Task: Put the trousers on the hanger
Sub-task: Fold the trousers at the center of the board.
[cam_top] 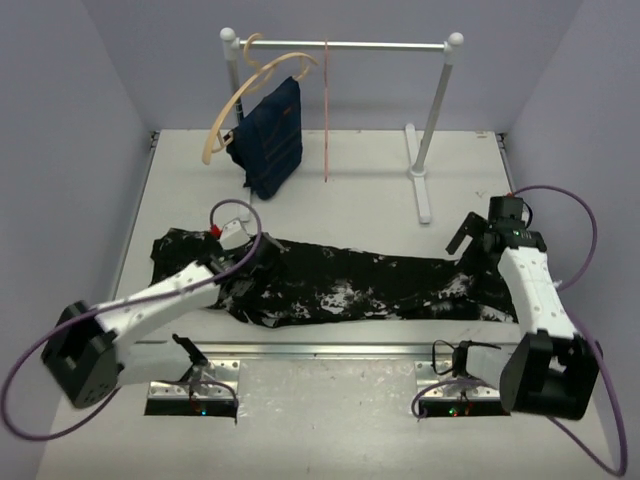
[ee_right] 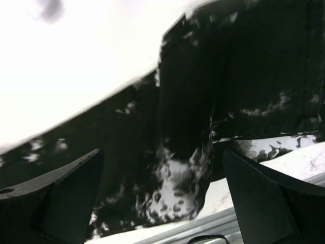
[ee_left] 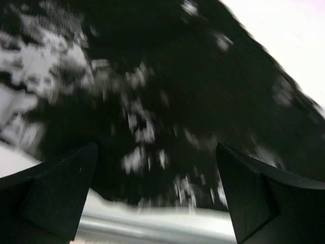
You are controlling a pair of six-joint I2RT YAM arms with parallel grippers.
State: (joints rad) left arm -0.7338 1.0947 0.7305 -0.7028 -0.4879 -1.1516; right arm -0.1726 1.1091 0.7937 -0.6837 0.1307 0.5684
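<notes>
**Both end effectors open at the spread trousers; hanger untouched.**

Top view: black, white-speckled fabric trousers (cam_top: pixel 340 285) lie flat on the worktop (cam_top: pixel 360 190), under both end effectors. The thin pink wire hanger (cam_top: pixel 326 110) hangs well beyond both. Left wrist view: jaws apart, cloth directly beneath. Right wrist view: jaws apart, a folded edge ahead. The cloth looks soft, light and limp, and is probably best pinched at an edge.

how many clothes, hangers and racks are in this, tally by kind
garments: 2 (black white-speckled fabric trousers, plain navy blue garment)
hangers: 2 (thin pink wire hanger, tan curved wooden hanger)
racks: 1 (white-posted clothes rack)
total: 5
</notes>
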